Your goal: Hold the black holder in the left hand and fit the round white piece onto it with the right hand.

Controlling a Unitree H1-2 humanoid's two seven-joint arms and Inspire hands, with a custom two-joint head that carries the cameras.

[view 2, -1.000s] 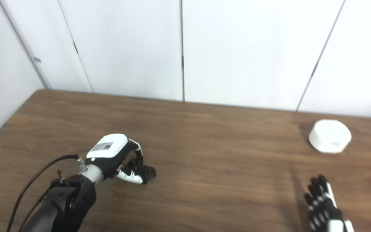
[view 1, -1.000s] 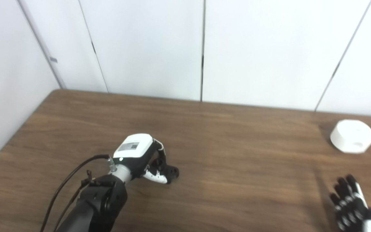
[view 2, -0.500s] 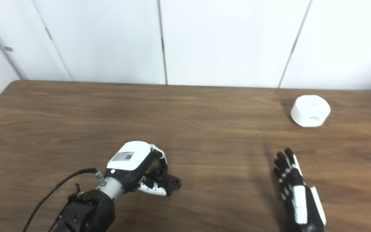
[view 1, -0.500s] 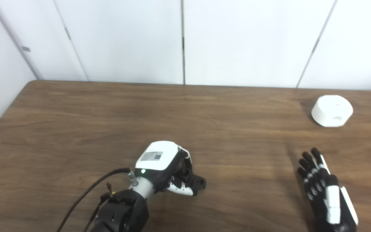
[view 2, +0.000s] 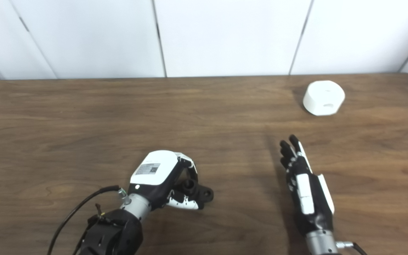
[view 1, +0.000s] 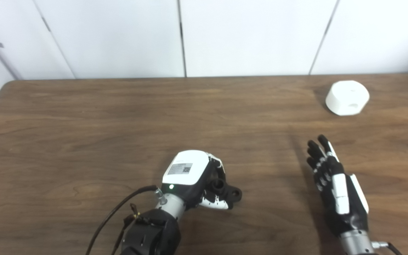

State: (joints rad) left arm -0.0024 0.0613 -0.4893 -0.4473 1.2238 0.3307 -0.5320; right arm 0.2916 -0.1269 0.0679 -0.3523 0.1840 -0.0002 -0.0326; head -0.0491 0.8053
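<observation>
Reaching toward 12 o'clock, the right hand (view 1: 335, 179) is seen released, fingers spread, well apart from the round white piece (view 1: 347, 97) on the surface (view 1: 83, 124). The black holder (view 1: 227, 191) is grasped in the left hand (view 1: 193, 177). A sideways approach could push the piece off. The holder's mating face is largely hidden by fingers.

Bright, even light; soft shadows.
</observation>
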